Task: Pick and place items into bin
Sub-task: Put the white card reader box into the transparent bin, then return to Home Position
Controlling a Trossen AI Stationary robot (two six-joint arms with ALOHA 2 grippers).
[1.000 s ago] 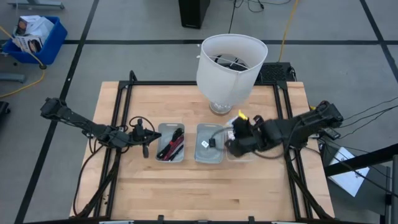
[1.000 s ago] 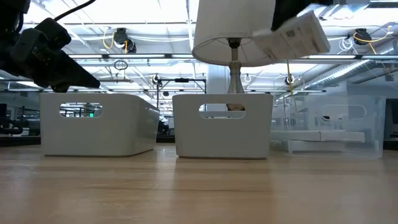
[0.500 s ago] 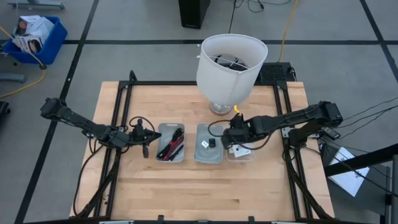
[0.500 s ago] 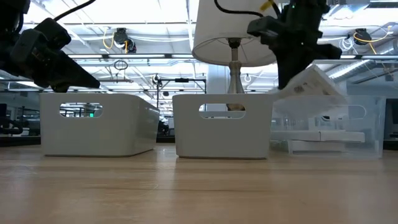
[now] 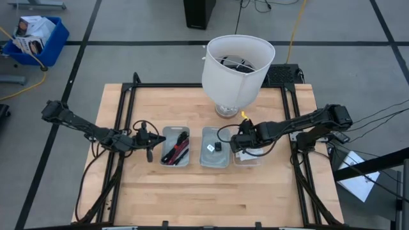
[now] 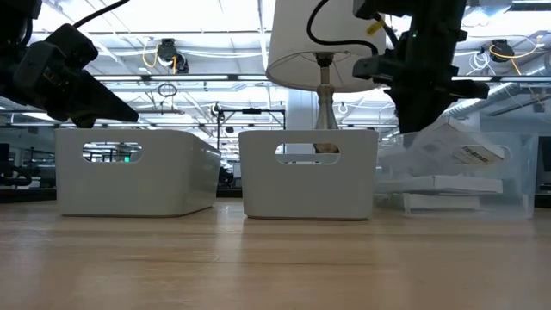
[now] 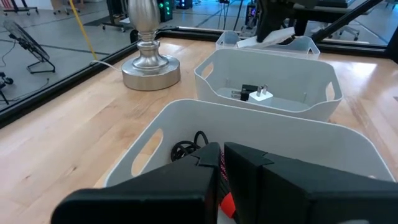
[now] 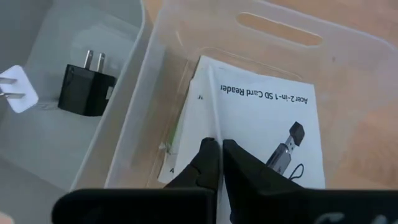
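- Right end effector (image 5: 238, 144) is low over the clear plastic bin (image 5: 250, 158) on the right of the row, fingers (image 8: 211, 163) closed on the edge of a white square packet with black print (image 8: 264, 130)
- The packet sits tilted inside the clear bin, one corner up, on top of other white packets (image 6: 448, 184); its print shows an SD card reader
- Left end effector (image 5: 149, 138) hangs just left of the left grey plastic bin (image 5: 165, 131), fingers (image 7: 261, 180) closed, nothing in them
- Left grey bin holds black and red coiled cable bundles (image 5: 176, 148)
- Middle grey plastic bin (image 5: 206, 160) holds a small black cube plug (image 8: 86, 90) and a tiny white plug piece (image 8: 17, 93), lying side by side, apart
- Three bins stand in a row mid light wooden table (image 5: 192, 198)
- White lamp shade on a silver base (image 5: 238, 64) stands at the far side of the table, behind the middle bin
- Blue crate (image 5: 56, 39) on the floor far left
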